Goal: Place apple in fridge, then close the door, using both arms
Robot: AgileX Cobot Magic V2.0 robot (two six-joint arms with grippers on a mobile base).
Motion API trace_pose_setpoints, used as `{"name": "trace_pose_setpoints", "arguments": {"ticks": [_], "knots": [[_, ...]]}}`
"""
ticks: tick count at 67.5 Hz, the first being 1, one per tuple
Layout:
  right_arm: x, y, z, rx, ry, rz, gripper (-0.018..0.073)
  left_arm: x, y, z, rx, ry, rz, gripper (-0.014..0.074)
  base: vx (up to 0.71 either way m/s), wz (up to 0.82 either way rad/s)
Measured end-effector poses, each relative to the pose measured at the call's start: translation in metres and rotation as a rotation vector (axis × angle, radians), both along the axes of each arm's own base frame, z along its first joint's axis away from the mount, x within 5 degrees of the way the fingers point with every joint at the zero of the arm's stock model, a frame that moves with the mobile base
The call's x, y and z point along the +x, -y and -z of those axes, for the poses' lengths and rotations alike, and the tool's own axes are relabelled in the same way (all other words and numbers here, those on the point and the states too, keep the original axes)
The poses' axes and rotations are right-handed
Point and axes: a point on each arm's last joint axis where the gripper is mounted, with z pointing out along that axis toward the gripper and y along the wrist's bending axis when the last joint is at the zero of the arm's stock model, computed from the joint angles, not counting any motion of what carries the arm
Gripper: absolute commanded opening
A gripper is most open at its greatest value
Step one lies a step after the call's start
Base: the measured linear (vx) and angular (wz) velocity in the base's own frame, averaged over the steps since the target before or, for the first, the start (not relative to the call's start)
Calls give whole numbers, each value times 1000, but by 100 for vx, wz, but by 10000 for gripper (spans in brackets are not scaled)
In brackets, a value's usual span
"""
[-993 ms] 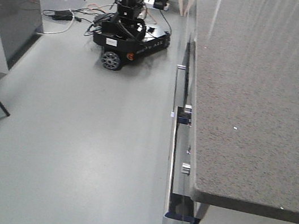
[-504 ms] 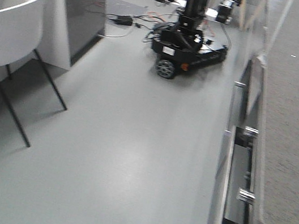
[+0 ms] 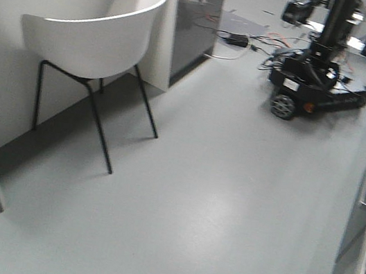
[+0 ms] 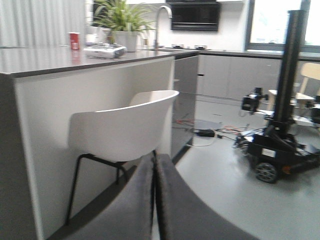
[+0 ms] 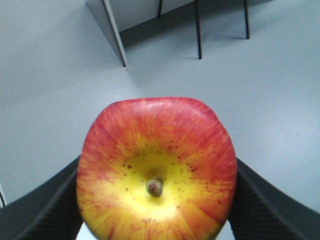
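**One apple (image 5: 156,170) clamped in the right pincer (image 5: 156,207)**

I see its two fingers (image 5: 40,210) pressing the fruit's sides, stem dimple facing the wrist camera, grey floor (image 5: 50,75) below. I think the apple also shows, blurred red, at the front view's lower right corner. My left pincer (image 4: 154,161) is closed (only a hairline slit), facing a white chair (image 4: 120,125) beside the kitchen surface (image 4: 75,57).

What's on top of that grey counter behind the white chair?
On the grey counter: a small red cup, a flat silvery object too blurred to name, a leafy green potted plant and a curved metal tap. Anything behind the plant is hidden.
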Motion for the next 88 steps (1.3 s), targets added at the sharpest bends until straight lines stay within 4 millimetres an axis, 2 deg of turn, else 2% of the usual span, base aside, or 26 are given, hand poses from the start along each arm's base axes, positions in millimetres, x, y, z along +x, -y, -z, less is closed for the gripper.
{"name": "trace_pose_setpoints", "arguments": {"ticks": [88], "knots": [[0,0,0,0,0,0,197,0,0,0,-5,0,0,-6,2,38]]}}
